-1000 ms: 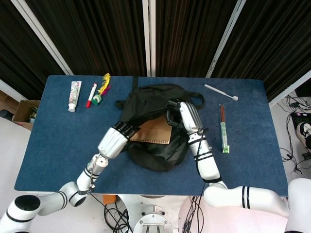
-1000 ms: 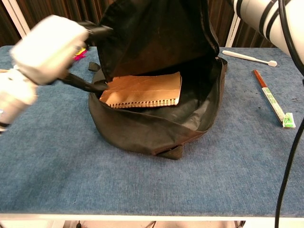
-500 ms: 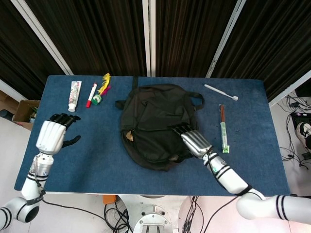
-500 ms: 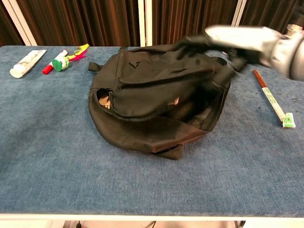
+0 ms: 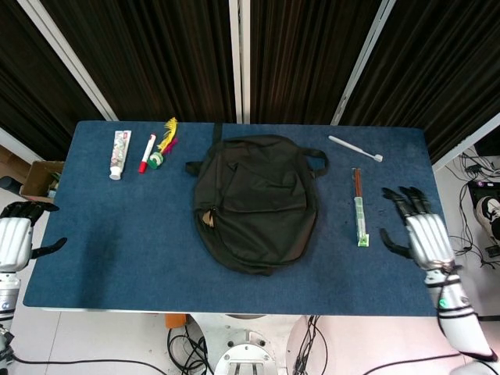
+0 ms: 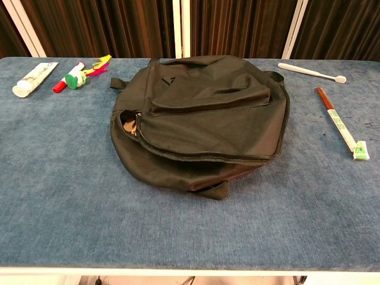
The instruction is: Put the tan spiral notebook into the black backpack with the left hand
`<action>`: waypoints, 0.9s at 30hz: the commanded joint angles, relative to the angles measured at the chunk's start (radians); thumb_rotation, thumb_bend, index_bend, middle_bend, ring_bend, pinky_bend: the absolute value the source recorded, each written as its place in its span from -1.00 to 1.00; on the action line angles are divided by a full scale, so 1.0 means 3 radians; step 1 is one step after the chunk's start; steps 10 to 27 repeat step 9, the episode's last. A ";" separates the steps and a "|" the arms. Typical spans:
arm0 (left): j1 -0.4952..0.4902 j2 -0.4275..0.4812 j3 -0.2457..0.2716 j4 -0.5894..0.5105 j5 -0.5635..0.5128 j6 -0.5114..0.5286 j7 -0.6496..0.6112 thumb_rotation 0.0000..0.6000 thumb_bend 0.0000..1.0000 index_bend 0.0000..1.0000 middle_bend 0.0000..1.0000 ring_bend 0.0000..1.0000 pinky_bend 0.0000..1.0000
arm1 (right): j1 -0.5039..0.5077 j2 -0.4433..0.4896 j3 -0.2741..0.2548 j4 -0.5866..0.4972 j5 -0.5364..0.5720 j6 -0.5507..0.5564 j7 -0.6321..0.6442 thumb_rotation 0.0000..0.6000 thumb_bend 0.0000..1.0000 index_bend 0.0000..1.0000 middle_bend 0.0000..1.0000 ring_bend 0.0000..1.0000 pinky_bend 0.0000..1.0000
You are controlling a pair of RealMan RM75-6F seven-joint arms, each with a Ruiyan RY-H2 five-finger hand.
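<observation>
The black backpack (image 5: 256,199) lies flat in the middle of the blue table, its flap down over the opening; it also fills the chest view as the backpack (image 6: 202,119). A sliver of tan shows through a small gap at its left edge (image 6: 129,126); the rest of the tan spiral notebook is hidden inside. My left hand (image 5: 14,238) hangs open off the table's left edge, holding nothing. Over the table's right side, my right hand (image 5: 416,230) is open too, fingers spread. Neither hand shows in the chest view.
A toothpaste tube (image 5: 119,153), a red marker (image 5: 146,152) and a small green and yellow item (image 5: 162,144) lie at the back left. A white toothbrush (image 5: 355,148) and wrapped chopsticks (image 5: 359,205) lie right of the backpack.
My left hand let go of the notebook in the backpack and withdrew off the left edge. My right hand dropped the flap and pulled back to the right. The backpack now lies closed.
</observation>
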 commanded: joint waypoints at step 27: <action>0.0491 0.0121 0.0206 -0.0233 0.0360 0.0472 0.0073 1.00 -1.00 -0.23 -0.26 -0.38 -0.47 | -0.0727 0.0129 -0.0305 0.0637 -0.0294 0.0504 0.0740 1.00 -0.28 -0.70 -0.53 -0.82 -0.74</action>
